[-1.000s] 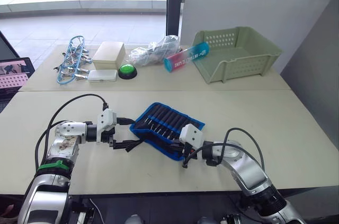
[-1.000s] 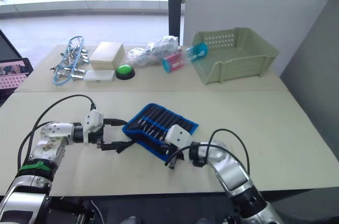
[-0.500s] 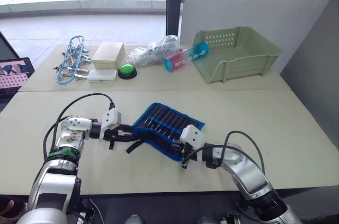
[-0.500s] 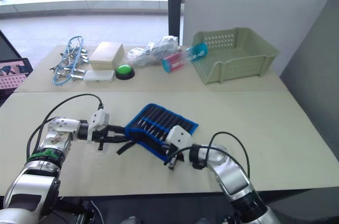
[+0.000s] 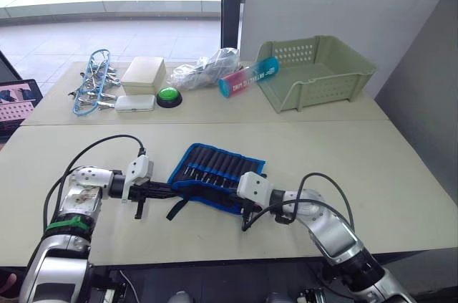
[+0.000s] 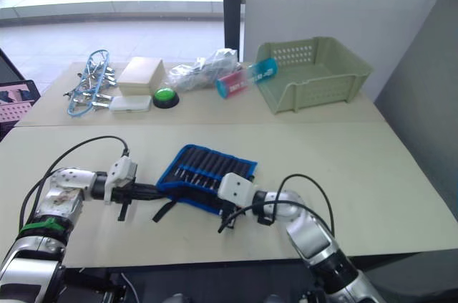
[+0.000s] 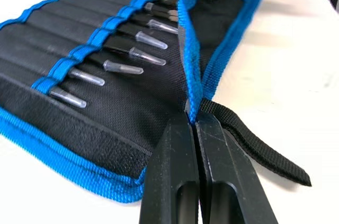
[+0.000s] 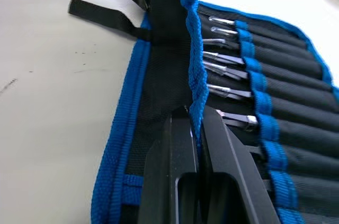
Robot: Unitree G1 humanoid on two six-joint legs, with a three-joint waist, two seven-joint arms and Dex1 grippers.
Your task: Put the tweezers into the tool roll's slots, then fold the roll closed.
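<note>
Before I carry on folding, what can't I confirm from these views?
- Bodies of the tweezers: inside the slots, so I cannot judge how deep they sit.
- Count of tweezers: the raised flap of the tool roll crosses the row in both wrist views.
- Left claw and right claw: each pinches the blue edging, but how much fabric is caught is hidden between the fingers.
- Contents of the green basket: its front wall blocks the floor.

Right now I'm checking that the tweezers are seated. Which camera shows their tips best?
The left wrist view: the tweezers poke capped tips out of the slots, beside the flap edge the left gripper pinches. The right wrist view shows them from the opposite end. The head views show only thin lines on the tool roll.
</note>
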